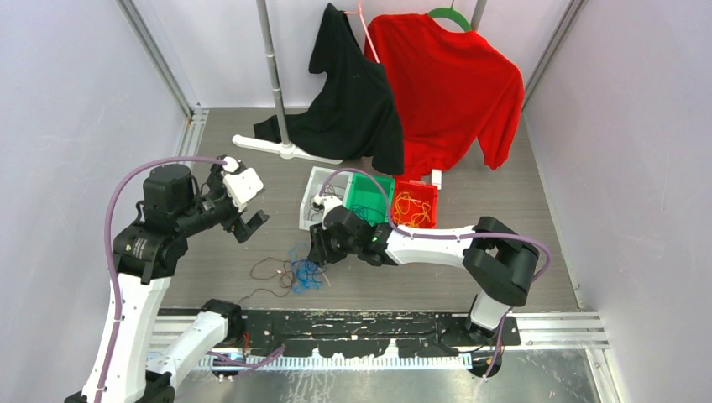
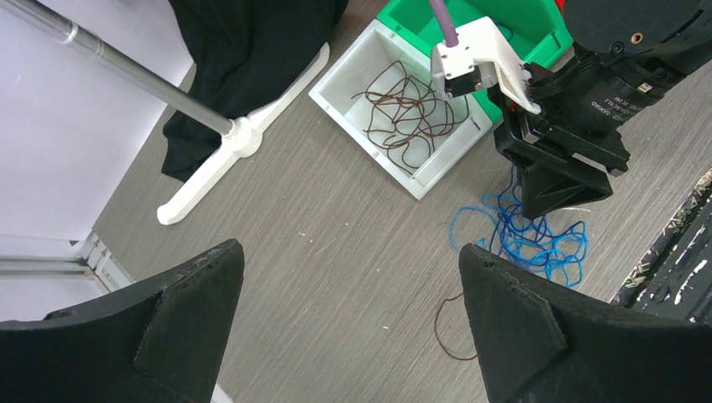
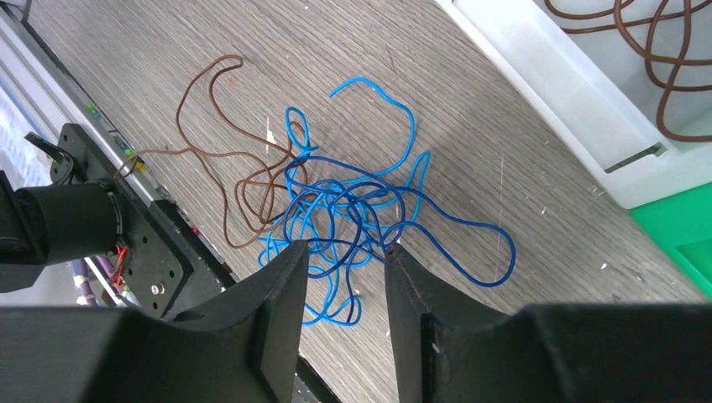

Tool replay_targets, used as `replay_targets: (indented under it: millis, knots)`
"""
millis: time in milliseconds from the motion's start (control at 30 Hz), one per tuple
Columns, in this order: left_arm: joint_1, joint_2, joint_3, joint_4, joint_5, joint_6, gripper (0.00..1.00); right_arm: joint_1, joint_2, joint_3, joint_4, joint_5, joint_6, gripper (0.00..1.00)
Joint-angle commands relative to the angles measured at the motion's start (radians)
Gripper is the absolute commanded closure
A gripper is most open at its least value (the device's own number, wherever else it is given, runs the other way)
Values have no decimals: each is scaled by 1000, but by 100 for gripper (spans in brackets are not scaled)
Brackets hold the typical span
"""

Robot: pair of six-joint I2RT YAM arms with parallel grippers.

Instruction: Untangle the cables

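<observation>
The blue cables [image 3: 361,210] lie in a loose knot on the counter [image 3: 495,92]. One brown cable [image 3: 239,168] threads through the side facing the left hand [image 2: 351,252]. The knot sits directly under the right hand [image 3: 344,250], and a few blue strands run across the gap between its fingers. Those fingers stand partly spread, wider than any strand, and pinch nothing. To do this step well, I judge the right hand should close on one blue strand near the knot's edge. It should then lift slowly away from the brown cable, so loops slide free rather than tighten. The left hand hovers spread wide and empty, well off to the knot's side.
</observation>
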Motion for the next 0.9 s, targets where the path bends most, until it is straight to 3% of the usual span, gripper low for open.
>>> replay_targets:
  millis: [0,300,433,600,867]
  knots:
    - [3,-16,0,16,8,25,1,6,6,46,6,-8,47,58]
    - [2,-31,-12,19,-14,53,0,6,105,160,-95,-53,90,65]
    - [3,-38,-14,21,-15,67,0,6,96,186,-130,-13,74,78]
    - [3,-38,-18,18,-8,83,0,6,2,179,-132,20,31,99]
    - [2,-55,-46,-12,40,127,0,-11,-237,192,-101,47,-108,99]
